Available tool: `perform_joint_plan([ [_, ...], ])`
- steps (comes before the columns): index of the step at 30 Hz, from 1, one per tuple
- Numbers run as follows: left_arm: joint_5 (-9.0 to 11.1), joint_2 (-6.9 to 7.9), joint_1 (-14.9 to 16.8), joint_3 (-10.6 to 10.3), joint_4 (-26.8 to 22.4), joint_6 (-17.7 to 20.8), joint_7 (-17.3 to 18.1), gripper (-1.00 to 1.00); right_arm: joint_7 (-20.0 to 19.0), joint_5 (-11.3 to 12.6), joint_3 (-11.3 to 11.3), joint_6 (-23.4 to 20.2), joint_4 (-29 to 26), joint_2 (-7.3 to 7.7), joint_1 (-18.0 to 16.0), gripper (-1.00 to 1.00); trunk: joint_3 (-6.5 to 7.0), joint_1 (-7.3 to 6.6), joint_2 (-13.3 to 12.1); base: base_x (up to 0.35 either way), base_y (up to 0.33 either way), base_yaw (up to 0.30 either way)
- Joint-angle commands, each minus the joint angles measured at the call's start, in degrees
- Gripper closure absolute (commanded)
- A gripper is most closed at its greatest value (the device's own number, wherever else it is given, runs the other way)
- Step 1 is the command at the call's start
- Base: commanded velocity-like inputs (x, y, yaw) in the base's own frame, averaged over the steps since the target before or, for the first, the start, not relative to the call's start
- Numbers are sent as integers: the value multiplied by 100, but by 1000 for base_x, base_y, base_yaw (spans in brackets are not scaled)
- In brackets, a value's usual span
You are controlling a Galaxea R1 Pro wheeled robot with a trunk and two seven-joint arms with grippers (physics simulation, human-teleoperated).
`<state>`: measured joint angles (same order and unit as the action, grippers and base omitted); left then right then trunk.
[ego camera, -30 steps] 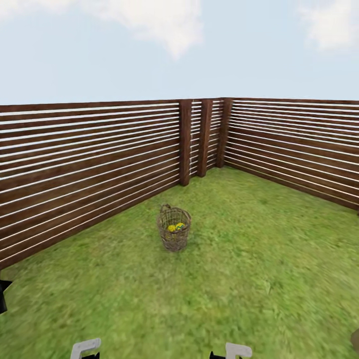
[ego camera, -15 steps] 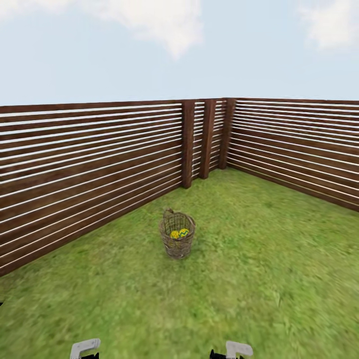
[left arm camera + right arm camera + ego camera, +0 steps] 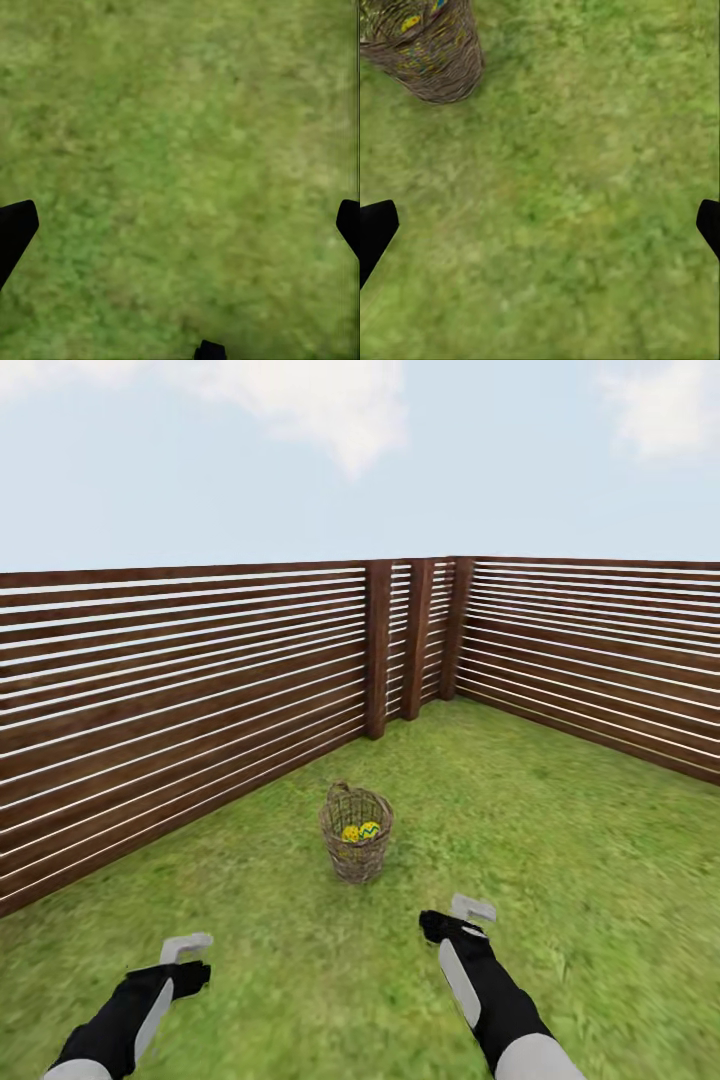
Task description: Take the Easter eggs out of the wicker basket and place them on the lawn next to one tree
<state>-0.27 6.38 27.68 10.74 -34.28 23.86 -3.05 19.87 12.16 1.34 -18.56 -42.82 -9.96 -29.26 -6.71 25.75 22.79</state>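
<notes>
The lawn (image 3: 560,860) spreads across the lower half of the head view, hemmed by a dark slatted fence (image 3: 180,690) that corners at upper centre. The wicker basket (image 3: 356,847) stands upright on the grass at mid-frame, with yellow Easter eggs (image 3: 360,831) showing inside. Both arms reach in from the bottom edge, the left gripper (image 3: 180,225) and right gripper (image 3: 540,225) spread wide over bare grass, apart from the basket.

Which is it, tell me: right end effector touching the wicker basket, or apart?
Apart. In the head view, green lawn separates the right end effector from the wicker basket.
</notes>
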Motion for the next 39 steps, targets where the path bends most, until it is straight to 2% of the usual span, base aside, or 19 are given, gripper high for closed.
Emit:
perform_joint_plan([
  [1, -1, -4, 6, 5, -98, 113, -7, -100, 31, 171, 21, -24, -23, -3, -37, -100, -14, 4, 12, 1, 0, 0],
  [2, -2, -9, 10, 2, -241, 231, -7, -100, 36, 376, 33, -22, -37, -3, -81, -100, -14, 4, 12, 0, 0, 0],
  [4, 0, -3, 15, 0, -486, 361, -5, -100, 35, 595, 33, -7, -45, -3, -128, -100, -14, 4, 12, 0, 0, 0],
  [8, 1, -4, 17, -7, -738, 456, -3, -100, 10, 703, 26, -25, -122, 18, -168, -100, -14, 4, 12, 0, 0, 0],
  [12, 1, -28, 18, -24, -976, 695, -9, -100, -4, 724, 19, -30, -270, 59, -181, -100, -14, 4, 12, 0, 0, 0],
  [20, 1, -26, 18, -25, -1060, 815, -11, -100, 2, 769, 3, -91, -1405, 65, -86, -100, -16, 4, 12, 0, 0, -27],
  [27, 1, -31, 18, -28, -1066, 815, -11, -100, -3, 768, -28, -88, -1550, 66, -71, -100, -39, 4, 12, 6, 70, -216],
  [39, -3, -31, 18, -28, -1065, 803, -11, -100, -7, 761, -37, -60, -1538, 57, -69, -100, -87, 4, 12, 108, 248, -252],
])
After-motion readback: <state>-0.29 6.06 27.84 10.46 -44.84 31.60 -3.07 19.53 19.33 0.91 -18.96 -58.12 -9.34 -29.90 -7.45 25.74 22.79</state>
